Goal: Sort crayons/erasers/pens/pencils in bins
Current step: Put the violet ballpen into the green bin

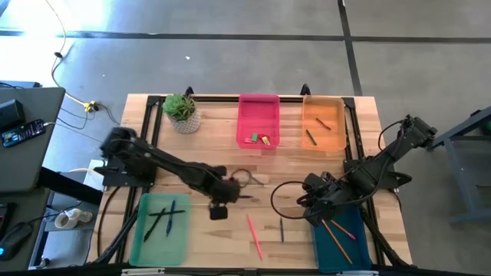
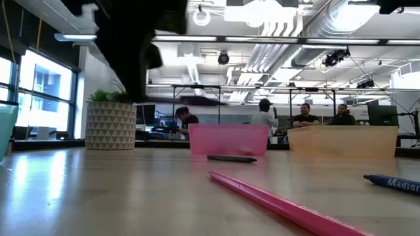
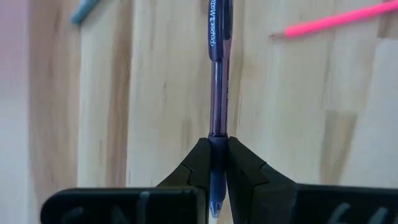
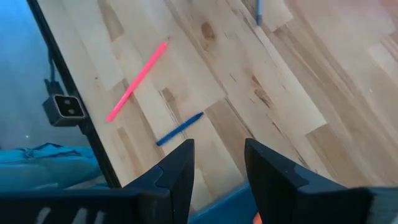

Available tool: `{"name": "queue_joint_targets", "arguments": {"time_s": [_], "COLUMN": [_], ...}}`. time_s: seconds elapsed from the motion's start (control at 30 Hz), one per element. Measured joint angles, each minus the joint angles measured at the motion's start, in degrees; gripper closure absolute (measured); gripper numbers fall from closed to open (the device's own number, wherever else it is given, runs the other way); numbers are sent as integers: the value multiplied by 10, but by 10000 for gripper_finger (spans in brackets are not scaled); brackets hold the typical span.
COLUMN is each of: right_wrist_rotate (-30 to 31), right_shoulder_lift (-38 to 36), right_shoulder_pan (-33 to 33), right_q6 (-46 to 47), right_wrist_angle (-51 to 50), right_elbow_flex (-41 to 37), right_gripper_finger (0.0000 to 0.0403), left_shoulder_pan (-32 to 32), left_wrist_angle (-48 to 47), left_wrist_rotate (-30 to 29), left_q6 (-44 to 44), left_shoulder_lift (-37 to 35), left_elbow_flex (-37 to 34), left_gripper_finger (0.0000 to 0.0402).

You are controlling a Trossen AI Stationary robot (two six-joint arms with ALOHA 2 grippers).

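My left gripper [image 1: 236,187] is over the table's middle, shut on a purple translucent pen [image 3: 217,74], which also shows raised in the low view [image 2: 197,101]. My right gripper [image 4: 217,155] is open and empty, high over the table by the far left corner of the dark teal bin [image 1: 341,238], which holds orange pencils. A pink pencil [image 1: 255,236] and a blue crayon [image 1: 281,230] lie flat on the wood near the front. The light green bin [image 1: 159,226] holds dark pens. The pink bin [image 1: 258,120] holds small erasers, and the orange bin [image 1: 322,123] holds crayons. My left gripper pinches the pen near one end [image 3: 217,146] between its two fingers. The pen lies across the fingertips, its long end out to one side and its short end [image 3: 214,199] to the other. It is lifted clear of the table, about level.
A short dark stick [image 2: 231,158] lies on the wood in front of the pink bin. A potted plant [image 1: 182,112] stands at the far left. A black frame runs along the table's edges. People sit in the room beyond the table.
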Motion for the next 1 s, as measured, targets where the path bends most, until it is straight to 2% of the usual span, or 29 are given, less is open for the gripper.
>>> {"name": "queue_joint_targets", "arguments": {"time_s": [0.27,0.5,0.67,1.0], "right_wrist_rotate": [4,0,-13,-36], "right_shoulder_lift": [-8,-8,-4,15], "right_shoulder_pan": [-42,-102,-145,-227], "right_q6": [-47,-122,-183,-277], "right_wrist_angle": [24,68,129,207], "right_elbow_flex": [0,0,0,0], "right_gripper_finger": [270,270,270,270], "left_shoulder_pan": [-43,-116,-184,-313], "left_wrist_angle": [-18,-57,-81,-106], "left_wrist_rotate": [-39,-77,-100,-121], "left_q6": [-160,-324,-450,-650], "left_shoulder_lift": [-150,-242,-270,-272], "left_elbow_flex": [-87,-141,-176,-195], "left_gripper_finger": [392,392,392,392]}}
